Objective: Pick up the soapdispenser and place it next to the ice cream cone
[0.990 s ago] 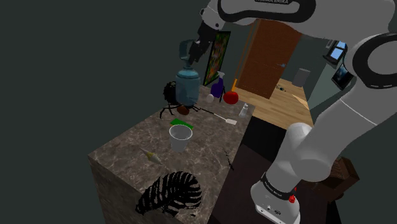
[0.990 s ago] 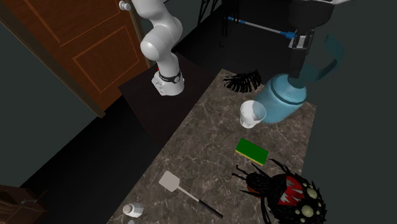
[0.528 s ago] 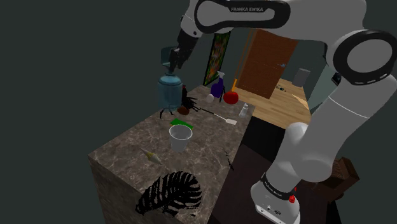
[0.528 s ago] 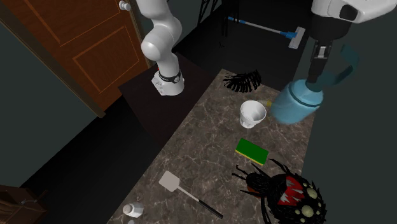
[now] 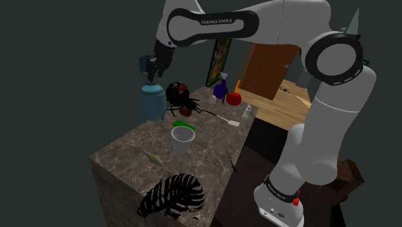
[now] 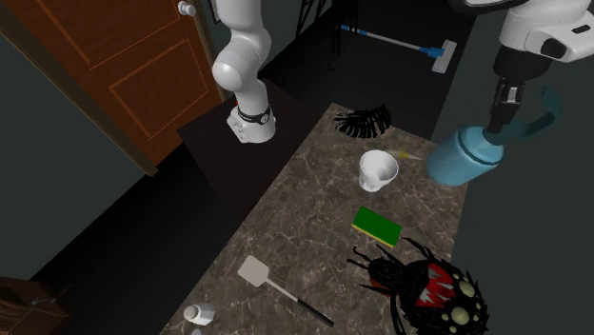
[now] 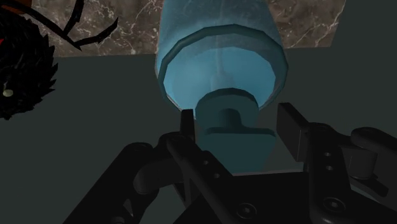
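In the wrist view, the picture's edge cuts off the far end of the soap dispenser and most of the black spider. In the shoulder view, you can't make out the ice cream cone: too small.

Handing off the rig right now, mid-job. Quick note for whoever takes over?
Gripper: shut on the pump top of the blue round-bodied soap dispenser.
Dispenser: lifted, at the marbled counter's edge near the black spider figure.
Small pale ice cream cone: lying on the counter beside the white cup.
Done: pickup. Left: carry to the cone, set down beside it, release.
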Tool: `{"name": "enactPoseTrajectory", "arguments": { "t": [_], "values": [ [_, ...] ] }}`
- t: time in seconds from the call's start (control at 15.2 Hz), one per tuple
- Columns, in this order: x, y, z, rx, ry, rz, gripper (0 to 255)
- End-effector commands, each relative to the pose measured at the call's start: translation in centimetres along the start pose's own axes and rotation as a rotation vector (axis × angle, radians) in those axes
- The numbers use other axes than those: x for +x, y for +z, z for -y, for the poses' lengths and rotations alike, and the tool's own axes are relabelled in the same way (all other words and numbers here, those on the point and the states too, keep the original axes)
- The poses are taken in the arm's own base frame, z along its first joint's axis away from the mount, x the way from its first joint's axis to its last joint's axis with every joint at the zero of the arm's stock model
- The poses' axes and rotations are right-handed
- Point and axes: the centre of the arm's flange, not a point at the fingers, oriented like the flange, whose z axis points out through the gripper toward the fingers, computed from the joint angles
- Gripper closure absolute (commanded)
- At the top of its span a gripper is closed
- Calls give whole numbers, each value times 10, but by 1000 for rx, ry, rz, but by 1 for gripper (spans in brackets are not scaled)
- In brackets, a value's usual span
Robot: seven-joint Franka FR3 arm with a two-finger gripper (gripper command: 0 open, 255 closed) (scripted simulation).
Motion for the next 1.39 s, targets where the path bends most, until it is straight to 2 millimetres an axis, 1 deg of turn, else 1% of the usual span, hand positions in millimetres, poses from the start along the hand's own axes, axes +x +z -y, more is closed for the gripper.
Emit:
{"name": "enactPoseTrajectory", "arguments": {
  "t": [0.0, 0.2, 0.26, 1.32],
  "values": [
    [14, 13, 20, 1, 1, -2, 255],
    [34, 37, 45, 1, 1, -2, 255],
    [43, 48, 56, 1, 1, -2, 255],
    [18, 128, 57, 1, 1, -2, 255]
  ]
}}
